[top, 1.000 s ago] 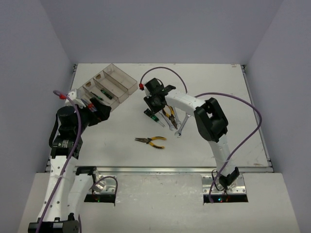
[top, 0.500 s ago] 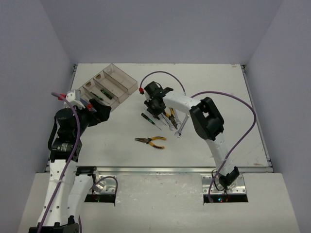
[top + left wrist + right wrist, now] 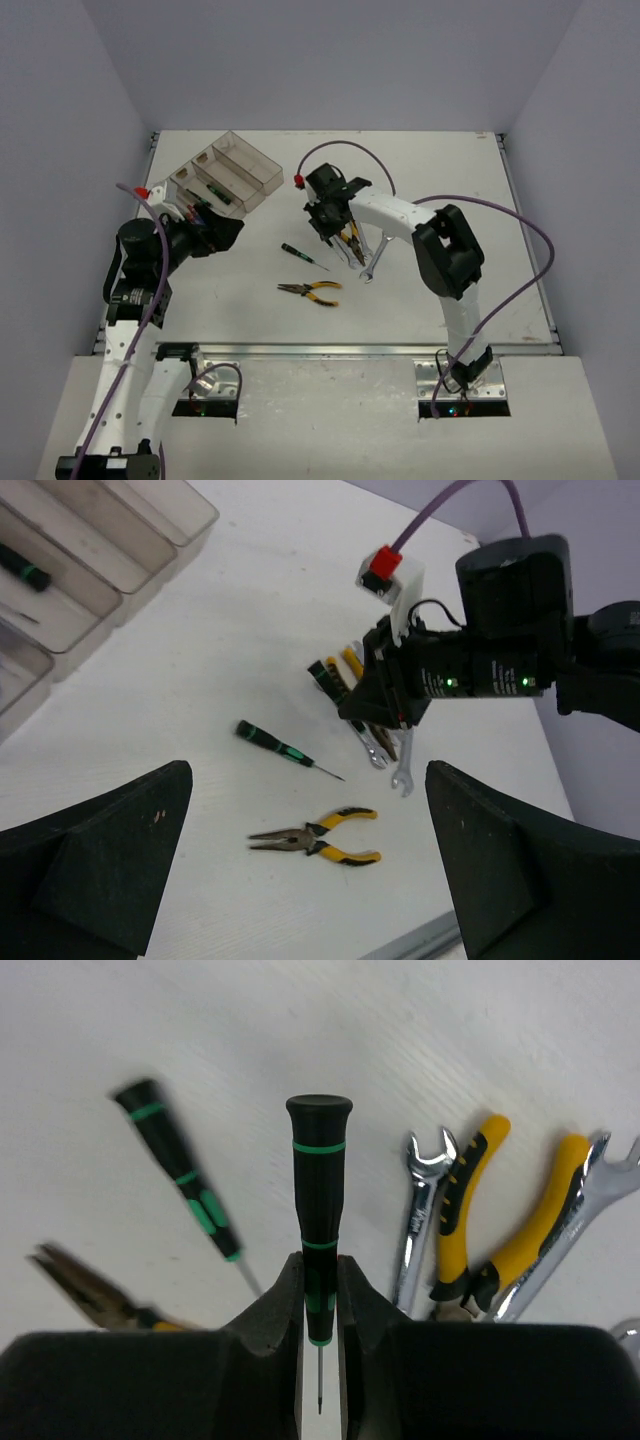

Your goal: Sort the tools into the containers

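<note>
Inside right claw (image 3: 320, 1265), green-black screwdriver (image 3: 319, 1160) clamped; left claw (image 3: 308, 810) spread wide.

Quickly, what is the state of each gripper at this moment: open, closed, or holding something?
Left gripper: open, holding nothing.
Right gripper: closed on a green-black screwdriver.
</note>
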